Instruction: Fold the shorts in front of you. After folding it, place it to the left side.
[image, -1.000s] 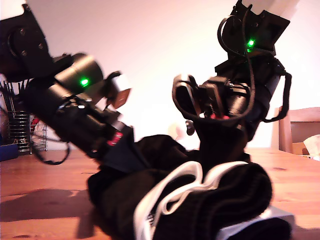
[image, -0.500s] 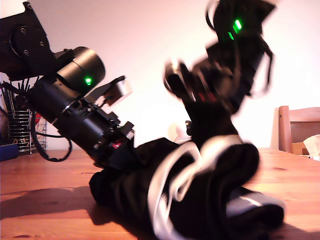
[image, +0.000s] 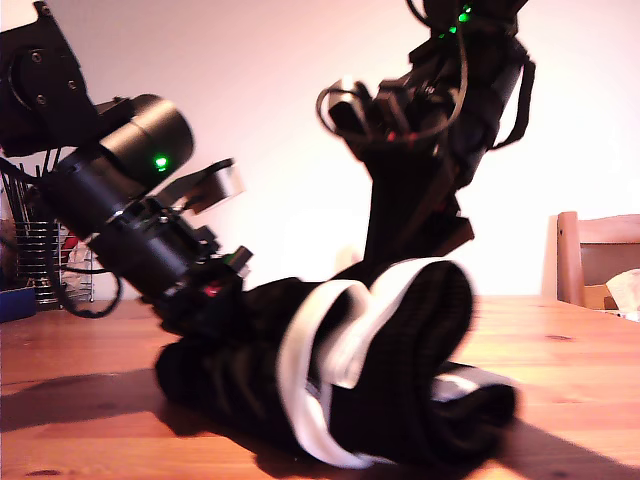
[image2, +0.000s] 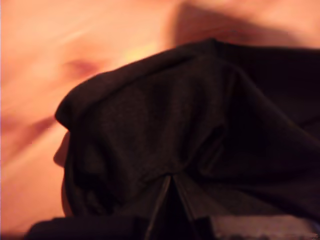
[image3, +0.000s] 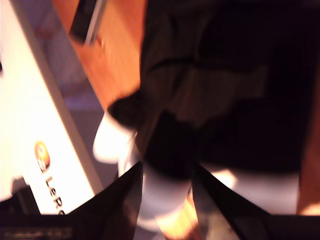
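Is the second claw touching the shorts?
Touching. In the second wrist view, my second claw pinches the shorts at their white stripe.

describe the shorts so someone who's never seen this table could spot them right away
On the wooden table, look between the two black arms in the exterior view. The shorts are the bunched black fabric heap there, lifted at both ends. A broad white stripe looping across the front sets them apart.

Black cylindrical arms (image: 130, 215) with green lights, looping cables.
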